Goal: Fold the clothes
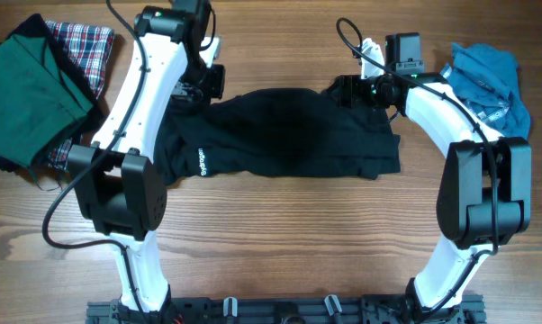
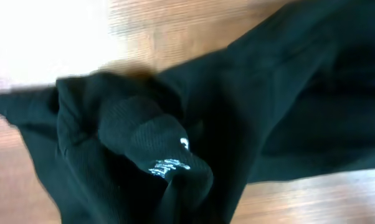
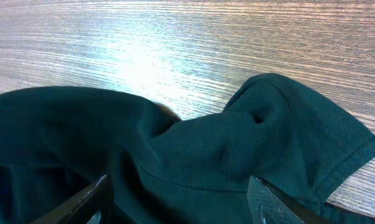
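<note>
black shirt [image 1: 289, 135] lies spread across the centre of the table [image 1: 280, 243], white lettering [image 1: 202, 162] near its 9 o'clock end. left gripper [image 1: 206, 88] is clenched on a bunched fold of the shirt at its 10 o'clock corner. right gripper [image 1: 346, 90] is released, fingers [image 3: 88, 199] wide apart and straddling the fabric at the 1 o'clock corner. blue garment [image 1: 487, 81] is crumpled at the table's 2 o'clock. green and plaid clothes [image 1: 37, 90] are piled at 10 o'clock.
</note>
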Controlling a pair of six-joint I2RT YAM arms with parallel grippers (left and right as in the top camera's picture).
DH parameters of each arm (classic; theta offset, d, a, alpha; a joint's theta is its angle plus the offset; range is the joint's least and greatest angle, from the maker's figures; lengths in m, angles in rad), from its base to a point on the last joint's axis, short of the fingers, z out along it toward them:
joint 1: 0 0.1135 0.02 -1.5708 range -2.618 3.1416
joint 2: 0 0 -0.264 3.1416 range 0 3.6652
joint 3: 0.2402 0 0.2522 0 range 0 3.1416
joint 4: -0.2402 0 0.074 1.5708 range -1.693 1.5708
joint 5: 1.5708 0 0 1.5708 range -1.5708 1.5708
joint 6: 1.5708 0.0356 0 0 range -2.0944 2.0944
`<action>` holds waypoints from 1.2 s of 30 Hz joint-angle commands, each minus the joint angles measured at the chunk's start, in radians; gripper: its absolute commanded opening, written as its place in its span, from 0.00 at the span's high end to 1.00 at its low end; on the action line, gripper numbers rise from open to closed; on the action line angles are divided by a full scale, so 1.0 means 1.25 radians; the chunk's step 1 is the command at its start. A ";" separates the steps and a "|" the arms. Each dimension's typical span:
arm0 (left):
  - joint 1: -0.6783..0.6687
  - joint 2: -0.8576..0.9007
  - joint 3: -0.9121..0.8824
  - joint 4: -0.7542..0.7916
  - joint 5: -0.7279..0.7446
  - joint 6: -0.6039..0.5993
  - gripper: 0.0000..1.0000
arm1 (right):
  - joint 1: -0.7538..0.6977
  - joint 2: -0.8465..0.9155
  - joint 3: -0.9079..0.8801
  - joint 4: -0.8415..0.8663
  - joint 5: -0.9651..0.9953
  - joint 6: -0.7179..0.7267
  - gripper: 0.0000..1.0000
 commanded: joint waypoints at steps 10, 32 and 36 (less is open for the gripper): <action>-0.003 -0.026 -0.113 -0.005 -0.015 -0.107 0.96 | -0.002 0.010 0.007 0.017 0.069 -0.033 0.28; -0.069 -0.023 -0.160 0.072 -0.004 -0.128 0.96 | -0.001 0.101 0.004 0.136 0.129 -0.050 0.34; -0.069 -0.023 -0.160 0.072 -0.008 -0.128 0.96 | -0.001 0.127 0.004 0.158 0.118 -0.037 0.33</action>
